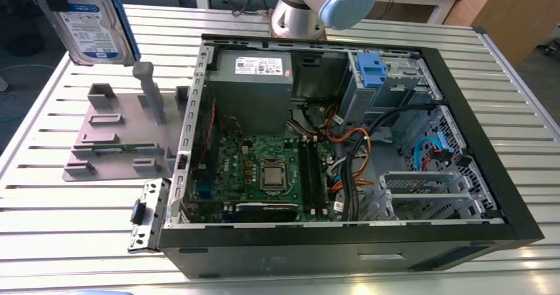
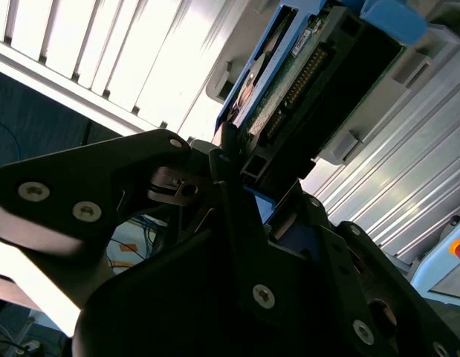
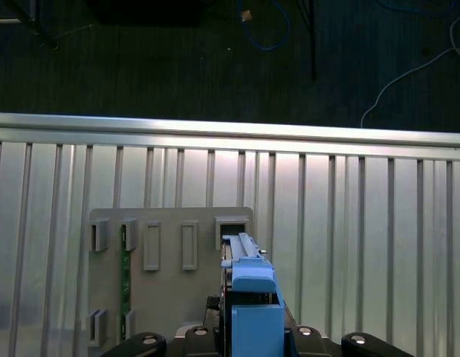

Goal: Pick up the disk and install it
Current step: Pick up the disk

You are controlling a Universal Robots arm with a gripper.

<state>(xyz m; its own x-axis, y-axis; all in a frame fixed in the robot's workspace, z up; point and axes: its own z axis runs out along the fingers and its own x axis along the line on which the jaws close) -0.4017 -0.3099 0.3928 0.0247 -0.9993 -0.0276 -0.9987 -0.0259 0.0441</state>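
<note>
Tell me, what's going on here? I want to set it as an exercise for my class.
A robot arm has the disk clamped in its tool. It holds the disk on edge in the air above the grey holder on the slatted table. The open computer case lies toward the exterior view's right of the holder, and the disk is not yet installed in it.

the disk [image 1: 88, 21] hangs tilted at upper left, above a grey fixture [image 1: 114, 137]; an open computer case [image 1: 350, 246] sits centre-right.
</note>
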